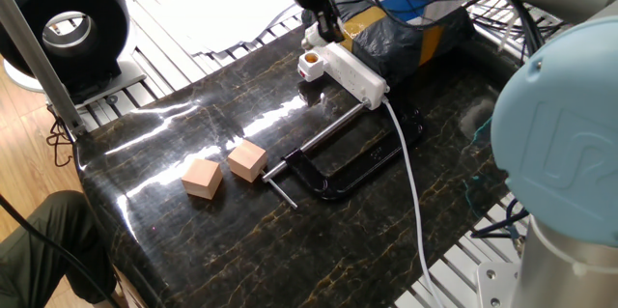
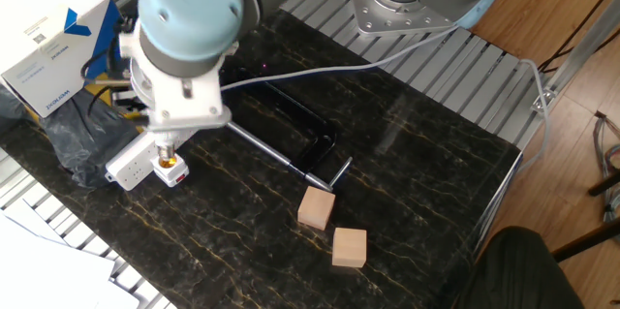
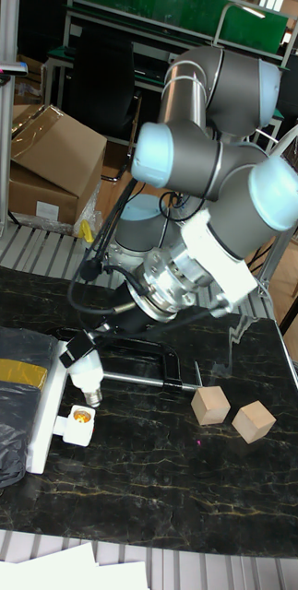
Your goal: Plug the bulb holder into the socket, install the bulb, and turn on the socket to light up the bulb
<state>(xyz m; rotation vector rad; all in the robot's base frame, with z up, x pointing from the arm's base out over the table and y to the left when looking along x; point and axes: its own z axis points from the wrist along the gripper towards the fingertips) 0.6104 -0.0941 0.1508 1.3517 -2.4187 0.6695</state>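
Observation:
The bulb holder (image 3: 77,423), a small white cube with a brass opening facing up, sits at the near end of the long white socket (image 3: 42,413). It also shows in one fixed view as the bulb holder (image 1: 310,61) on the socket (image 1: 355,72). My gripper (image 3: 78,357) is shut on the white bulb (image 3: 88,372), which hangs tilted with its threaded base pointing down, just above the holder and apart from it. From the other side the wrist covers most of the gripper (image 2: 161,144) above the bulb holder (image 2: 170,166).
A black C-clamp (image 1: 340,167) lies mid-table beside the socket's white cable (image 1: 409,173). Two tan wooden cubes (image 1: 202,178) (image 1: 247,160) sit near the front. A black bag with yellow tape (image 1: 406,28) and a white-and-blue box (image 2: 53,28) stand behind the socket.

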